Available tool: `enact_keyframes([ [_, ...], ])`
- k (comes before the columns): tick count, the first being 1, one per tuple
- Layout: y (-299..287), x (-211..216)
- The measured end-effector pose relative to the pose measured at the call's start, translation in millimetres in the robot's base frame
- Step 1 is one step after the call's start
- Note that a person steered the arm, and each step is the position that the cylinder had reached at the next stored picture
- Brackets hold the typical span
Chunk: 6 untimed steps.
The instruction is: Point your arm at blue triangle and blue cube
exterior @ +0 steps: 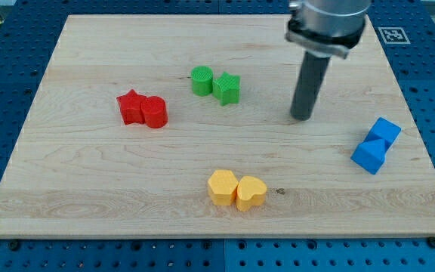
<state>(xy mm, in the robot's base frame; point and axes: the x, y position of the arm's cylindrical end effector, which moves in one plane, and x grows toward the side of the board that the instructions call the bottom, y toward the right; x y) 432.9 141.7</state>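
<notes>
Two blue blocks touch each other near the board's right edge: a blue cube (386,131) above and a blue triangle (368,156) just below and left of it. My tip (302,117) rests on the board, to the left of the blue pair and a little higher in the view, about a block's width or two away from them. The rod rises from the tip to the arm's grey mount at the view's top.
A green cylinder (201,80) and green star (227,88) touch at the upper middle. A red star (131,106) and red cylinder (155,112) touch at the left. A yellow hexagon (222,187) and yellow heart (251,193) touch at the bottom middle. The wooden board (89,189) lies on a blue perforated table.
</notes>
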Motion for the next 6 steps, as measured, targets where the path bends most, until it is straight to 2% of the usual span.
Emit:
enact_keyframes([
  [1, 62, -14],
  [2, 160, 1],
  [3, 191, 64],
  [4, 151, 106],
  [5, 113, 106],
  [6, 113, 105],
])
